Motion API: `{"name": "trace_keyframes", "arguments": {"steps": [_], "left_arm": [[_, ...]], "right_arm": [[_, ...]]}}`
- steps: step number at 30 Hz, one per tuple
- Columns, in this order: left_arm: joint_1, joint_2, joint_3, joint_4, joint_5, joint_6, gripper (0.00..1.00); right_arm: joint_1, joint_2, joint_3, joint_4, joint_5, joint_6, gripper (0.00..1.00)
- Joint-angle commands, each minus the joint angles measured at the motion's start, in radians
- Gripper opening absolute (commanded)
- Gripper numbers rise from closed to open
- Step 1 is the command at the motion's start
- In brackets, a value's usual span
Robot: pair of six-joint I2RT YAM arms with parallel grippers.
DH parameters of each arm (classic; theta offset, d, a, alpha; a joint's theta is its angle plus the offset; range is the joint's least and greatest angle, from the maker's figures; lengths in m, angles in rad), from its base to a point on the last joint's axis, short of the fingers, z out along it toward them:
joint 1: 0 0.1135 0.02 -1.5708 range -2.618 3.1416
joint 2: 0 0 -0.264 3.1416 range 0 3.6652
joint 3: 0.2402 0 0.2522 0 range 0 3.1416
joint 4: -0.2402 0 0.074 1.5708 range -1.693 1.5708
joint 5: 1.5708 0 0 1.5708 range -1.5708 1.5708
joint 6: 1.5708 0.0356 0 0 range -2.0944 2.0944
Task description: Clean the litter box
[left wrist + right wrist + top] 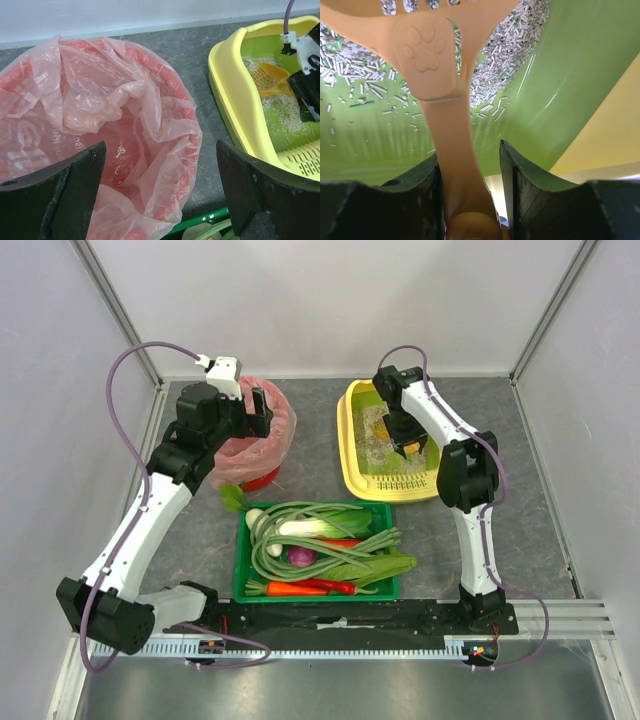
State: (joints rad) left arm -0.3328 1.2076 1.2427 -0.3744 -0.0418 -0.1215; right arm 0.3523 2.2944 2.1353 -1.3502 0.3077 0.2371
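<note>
While the left gripper (pixel 160 167) is hanging open, the right gripper (pixel 469 165) is clamping an orange plastic scoop (pixel 427 60) inside the yellow rectangular plastic litter box (pixel 237 100). Sifting is going on, I'd say; next needs a level lift.

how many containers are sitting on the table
3: red bin with pink bag at back left, yellow litter box at back right, green vegetable tray in front between them. None appears hidden.

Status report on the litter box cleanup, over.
Right gripper shut on orange scoop, down in litter box. Left gripper open over pink-bagged bin. Nothing blocking seen.
</note>
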Motion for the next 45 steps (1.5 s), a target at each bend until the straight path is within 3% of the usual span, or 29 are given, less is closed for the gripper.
{"name": "trace_keyframes", "arguments": {"steps": [1,15,28,45], "left_arm": [[0.005,-0.059,0.011,-0.011,0.016,0.02,0.97],[0.005,-0.098,-0.008,-0.02,-0.033,0.0,0.96],[0.005,-0.131,-0.035,-0.001,-0.066,-0.026,0.95],[0.005,-0.135,-0.074,0.011,-0.017,0.01,0.95]], "right_arm": [[0.008,0.007,0.022,0.026,-0.013,0.022,0.0],[0.008,-0.039,-0.087,0.266,0.048,0.025,0.0],[0.005,-0.242,-0.459,0.6,0.047,-0.002,0.0],[0.01,-0.443,-0.639,0.591,0.028,0.004,0.0]]}}
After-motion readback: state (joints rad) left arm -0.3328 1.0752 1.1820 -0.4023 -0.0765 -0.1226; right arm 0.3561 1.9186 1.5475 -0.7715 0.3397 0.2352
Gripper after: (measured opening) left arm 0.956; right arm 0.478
